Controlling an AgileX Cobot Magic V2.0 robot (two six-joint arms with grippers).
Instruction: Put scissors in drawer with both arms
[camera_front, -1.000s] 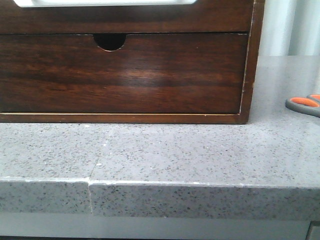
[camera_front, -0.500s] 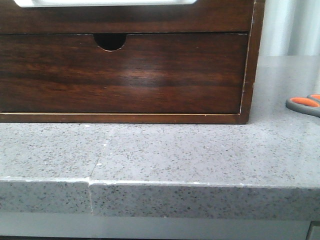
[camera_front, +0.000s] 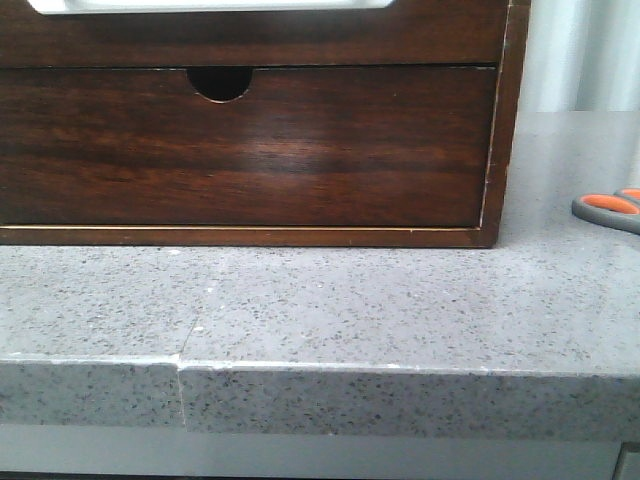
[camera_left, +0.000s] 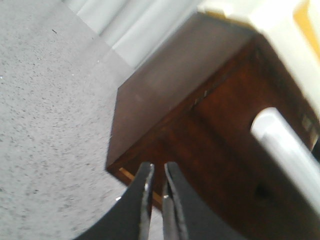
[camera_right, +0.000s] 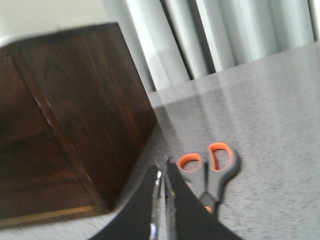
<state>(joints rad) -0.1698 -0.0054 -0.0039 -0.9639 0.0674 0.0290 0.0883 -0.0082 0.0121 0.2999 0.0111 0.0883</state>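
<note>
Scissors (camera_right: 210, 172) lie on the desk (camera_front: 350, 300) beside the cabinet (camera_right: 75, 115); both pincers, left (camera_left: 156, 172) and right (camera_right: 162, 175), are nearly closed, holding nothing.

No legible text or markings.

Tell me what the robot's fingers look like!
Each gripper, left and right, has two black fingers that taper to narrow tips, with thin pale, shiny edges along their inner sides. No cables or markings show, and the arms themselves are out of view.
</note>
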